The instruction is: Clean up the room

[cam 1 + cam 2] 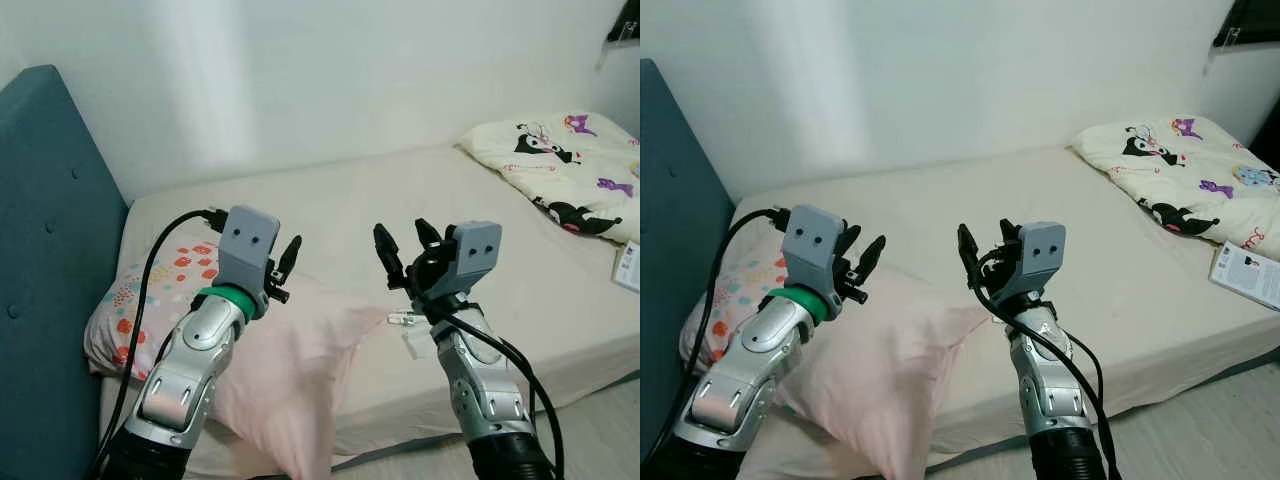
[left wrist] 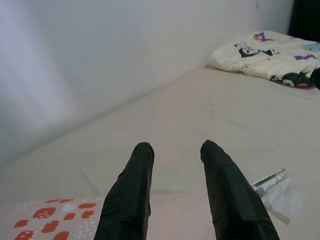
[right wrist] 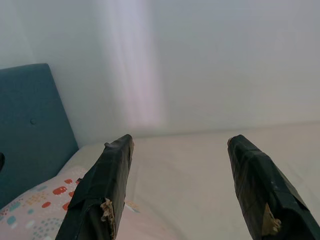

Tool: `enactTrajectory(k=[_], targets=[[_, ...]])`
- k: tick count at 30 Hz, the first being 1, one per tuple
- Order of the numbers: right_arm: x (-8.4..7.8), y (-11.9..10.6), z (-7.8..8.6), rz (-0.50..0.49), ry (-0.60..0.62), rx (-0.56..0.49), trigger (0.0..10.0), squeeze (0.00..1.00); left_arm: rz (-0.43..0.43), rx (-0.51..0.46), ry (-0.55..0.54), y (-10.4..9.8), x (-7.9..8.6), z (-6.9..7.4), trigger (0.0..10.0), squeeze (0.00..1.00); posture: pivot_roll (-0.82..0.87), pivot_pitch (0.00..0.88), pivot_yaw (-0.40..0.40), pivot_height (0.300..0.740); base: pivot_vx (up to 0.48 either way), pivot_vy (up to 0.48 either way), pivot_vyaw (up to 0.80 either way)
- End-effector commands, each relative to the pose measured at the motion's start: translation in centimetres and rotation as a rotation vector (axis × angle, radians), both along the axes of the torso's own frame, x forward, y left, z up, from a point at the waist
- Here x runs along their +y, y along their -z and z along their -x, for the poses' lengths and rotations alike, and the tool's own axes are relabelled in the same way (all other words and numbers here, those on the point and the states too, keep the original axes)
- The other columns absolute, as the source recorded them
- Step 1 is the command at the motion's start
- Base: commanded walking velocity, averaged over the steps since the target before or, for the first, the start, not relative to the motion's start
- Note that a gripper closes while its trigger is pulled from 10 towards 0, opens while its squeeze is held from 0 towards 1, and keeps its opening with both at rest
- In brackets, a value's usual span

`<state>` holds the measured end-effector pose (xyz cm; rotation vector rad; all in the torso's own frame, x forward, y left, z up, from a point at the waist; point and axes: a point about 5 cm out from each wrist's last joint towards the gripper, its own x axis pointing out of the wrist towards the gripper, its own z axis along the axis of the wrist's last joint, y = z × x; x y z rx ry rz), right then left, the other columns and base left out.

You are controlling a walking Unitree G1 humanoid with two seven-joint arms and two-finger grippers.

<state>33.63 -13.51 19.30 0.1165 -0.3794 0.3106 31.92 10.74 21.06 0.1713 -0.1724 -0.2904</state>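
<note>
On the bed (image 1: 560,290) lie the things out of place: a small tube (image 2: 268,181) with a green-and-white label lies on the beige sheet beside a crumpled white tissue (image 2: 285,200), the two touching, just past the corner of a pale pink pillow (image 1: 290,370). In the left eye view the tube (image 1: 399,318) shows just beside the right arm's wrist. A second pillow (image 1: 160,290) with red and teal spots lies partly under the pink one, against the teal headboard (image 1: 45,260). At the far end of the bed a cream blanket (image 1: 565,165) printed with black-and-purple cartoon figures is bunched up, and a white booklet (image 1: 1245,272) rests near the mattress edge.

The left pincer (image 1: 283,268) hangs in the air above the pink pillow, its two black fingers (image 2: 131,195) apart and holding nothing. The right pincer (image 1: 405,250) is raised above the sheet near the pillow's corner, its fingers (image 3: 102,195) spread wide, also empty. Both point toward the white wall (image 1: 330,70) behind the bed.
</note>
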Motion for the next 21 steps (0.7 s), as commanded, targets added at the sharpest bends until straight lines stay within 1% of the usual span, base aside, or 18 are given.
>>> enactTrajectory(k=[1, 21], targets=[[0.1, 0.46, 0.0, 0.0, -0.003, 0.015, 10.0, 0.0, 0.0, 0.02, -0.02, 0.64, 0.54, -0.04, 10.0, 0.0, -0.11, 0.047, 0.082, 0.74, 0.0, 0.48, 0.0], [0.39, 0.34, -0.12, 0.006, -0.018, 0.012, 10.0, 0.0, 0.0, 0.018, -0.033, 0.76, 0.76, -0.1, 10.0, 0.0, -0.1, 0.044, 0.08, 0.74, 0.0, 0.48, 0.0]])
